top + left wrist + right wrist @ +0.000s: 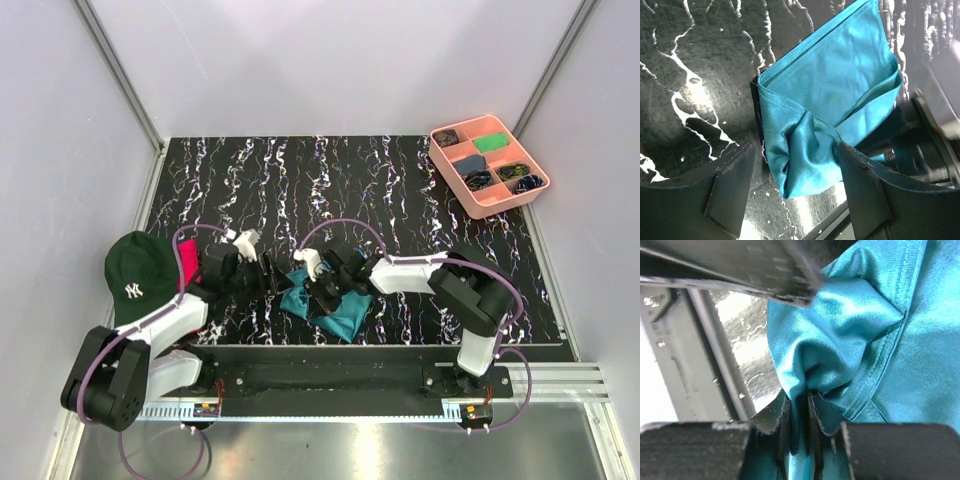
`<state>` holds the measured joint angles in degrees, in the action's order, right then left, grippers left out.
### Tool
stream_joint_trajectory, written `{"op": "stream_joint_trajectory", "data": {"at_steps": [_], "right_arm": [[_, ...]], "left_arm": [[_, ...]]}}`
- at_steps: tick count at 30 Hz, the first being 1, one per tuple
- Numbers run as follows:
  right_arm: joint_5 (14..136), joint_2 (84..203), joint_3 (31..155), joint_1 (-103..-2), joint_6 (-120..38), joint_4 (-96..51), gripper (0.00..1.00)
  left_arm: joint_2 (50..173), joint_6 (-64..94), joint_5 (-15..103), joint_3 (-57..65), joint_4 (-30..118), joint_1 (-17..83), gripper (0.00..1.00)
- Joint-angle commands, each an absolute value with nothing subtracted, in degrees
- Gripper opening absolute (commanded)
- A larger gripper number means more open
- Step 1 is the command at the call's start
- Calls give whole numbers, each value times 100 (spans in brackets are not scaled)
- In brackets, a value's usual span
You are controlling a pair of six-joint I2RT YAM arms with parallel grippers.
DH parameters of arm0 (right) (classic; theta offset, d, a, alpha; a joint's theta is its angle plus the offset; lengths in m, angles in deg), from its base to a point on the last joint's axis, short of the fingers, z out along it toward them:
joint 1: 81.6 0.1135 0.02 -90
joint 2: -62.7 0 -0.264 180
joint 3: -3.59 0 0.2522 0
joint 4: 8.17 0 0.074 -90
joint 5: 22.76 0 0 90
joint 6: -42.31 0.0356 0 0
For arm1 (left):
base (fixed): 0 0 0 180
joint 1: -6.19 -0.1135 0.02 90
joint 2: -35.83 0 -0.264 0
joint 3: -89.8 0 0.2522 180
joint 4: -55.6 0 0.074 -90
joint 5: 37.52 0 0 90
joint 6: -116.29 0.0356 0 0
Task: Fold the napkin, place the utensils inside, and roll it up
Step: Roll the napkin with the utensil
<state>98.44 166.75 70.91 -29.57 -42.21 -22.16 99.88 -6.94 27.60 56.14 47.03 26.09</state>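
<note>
at far right, pink tray holds small items; right gripper pinches napkin, left gripper gapes.

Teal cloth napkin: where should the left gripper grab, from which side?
Likely the puckered folded corner of the teal cloth napkin, between the fingers of the open left gripper; come from above, pinching across the ridge. It bulges off the black marbled table; the flat panel offers no edge. The right gripper is shut on another fold.
</note>
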Motion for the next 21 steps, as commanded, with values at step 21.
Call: {"op": "stream_joint_trajectory", "data": {"at_steps": [21], "right_arm": [[12717, 18135, 7114, -4284, -2923, -1051, 8]], "left_arm": [[10648, 10, 2040, 5759, 7348, 3334, 71]]}}
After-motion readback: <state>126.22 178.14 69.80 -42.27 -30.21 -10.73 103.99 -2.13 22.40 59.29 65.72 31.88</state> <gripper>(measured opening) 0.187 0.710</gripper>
